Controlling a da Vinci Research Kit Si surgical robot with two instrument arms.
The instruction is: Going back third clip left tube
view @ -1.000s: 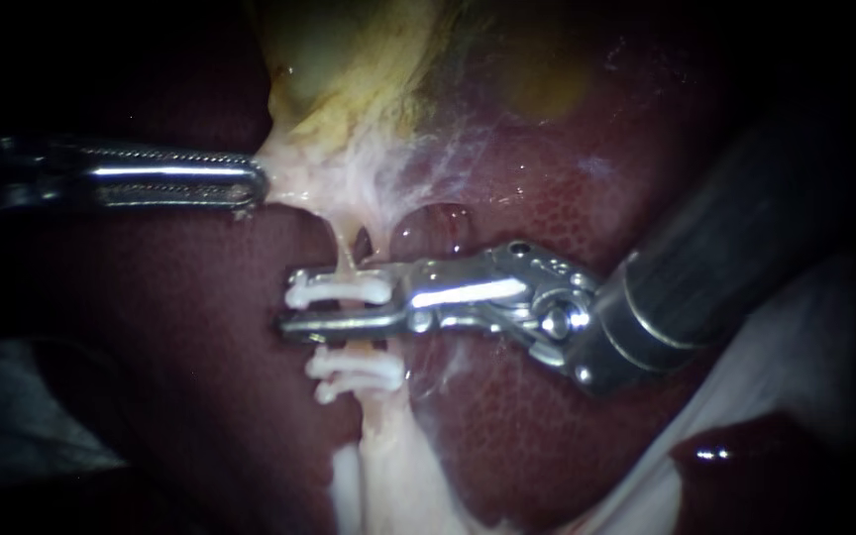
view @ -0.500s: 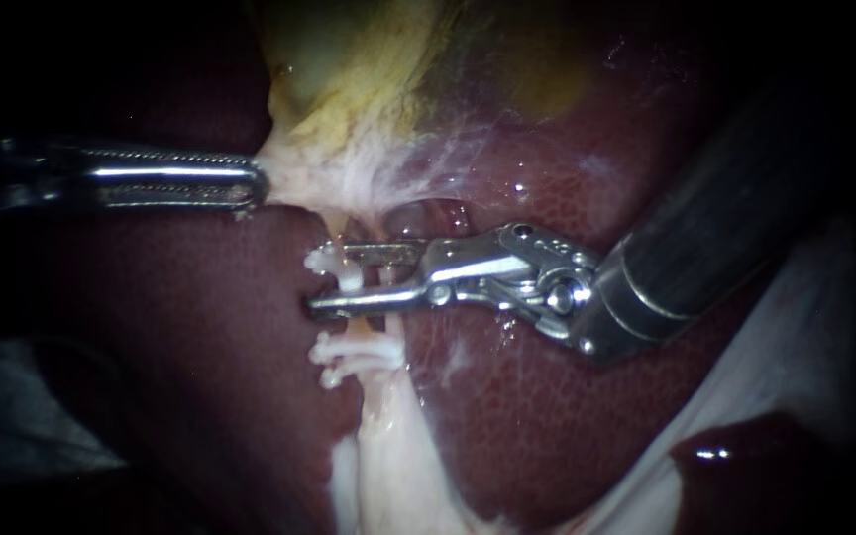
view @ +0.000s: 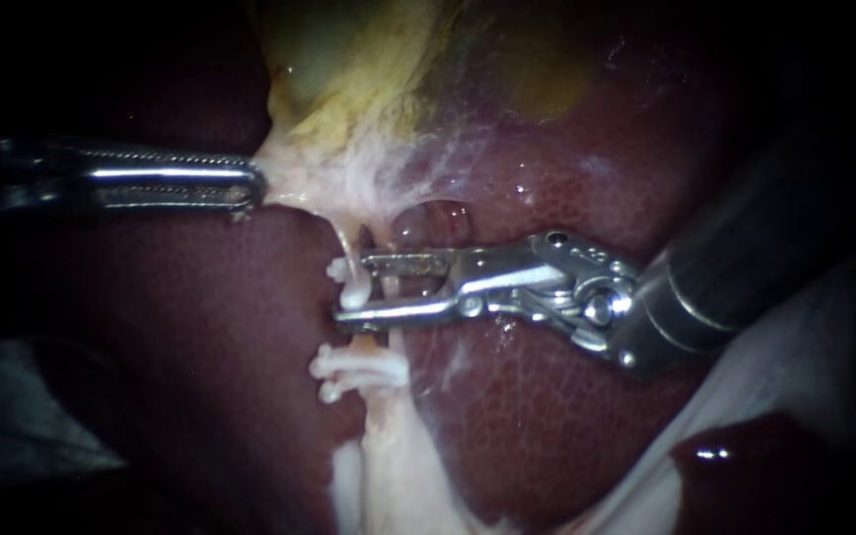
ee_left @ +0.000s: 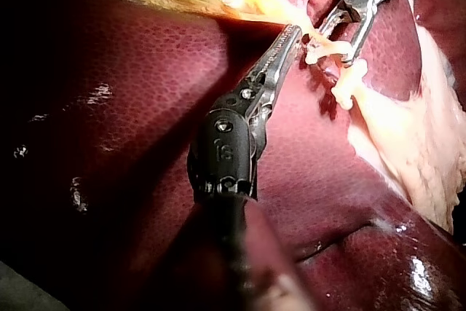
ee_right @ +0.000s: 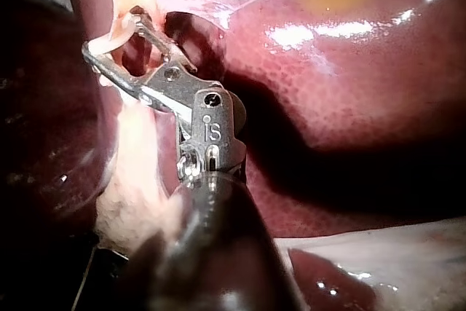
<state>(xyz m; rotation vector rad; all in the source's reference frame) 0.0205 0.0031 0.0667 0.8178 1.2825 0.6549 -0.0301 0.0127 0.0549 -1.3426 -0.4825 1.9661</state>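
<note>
At centre frame, the right instrument (view: 357, 290), jaws wide, is straddling the soft, probably tear-prone tube (view: 367, 344) at its top clip (view: 349, 282), while the left instrument (view: 250, 185) is clamping pale tissue (view: 299, 178) upper left, likely the safer hold.

Right instrument (view: 352, 289), claw spread, straddles the tube (view: 365, 342) and fills the short gap between the upper clip (view: 355, 293) and the lower clips (view: 364, 369). Left instrument (view: 253, 188), clamped on pale tissue (view: 314, 178), bars the approach above. Bare liver (view: 537, 416) lies open beside the tube, under the right shaft.
</note>
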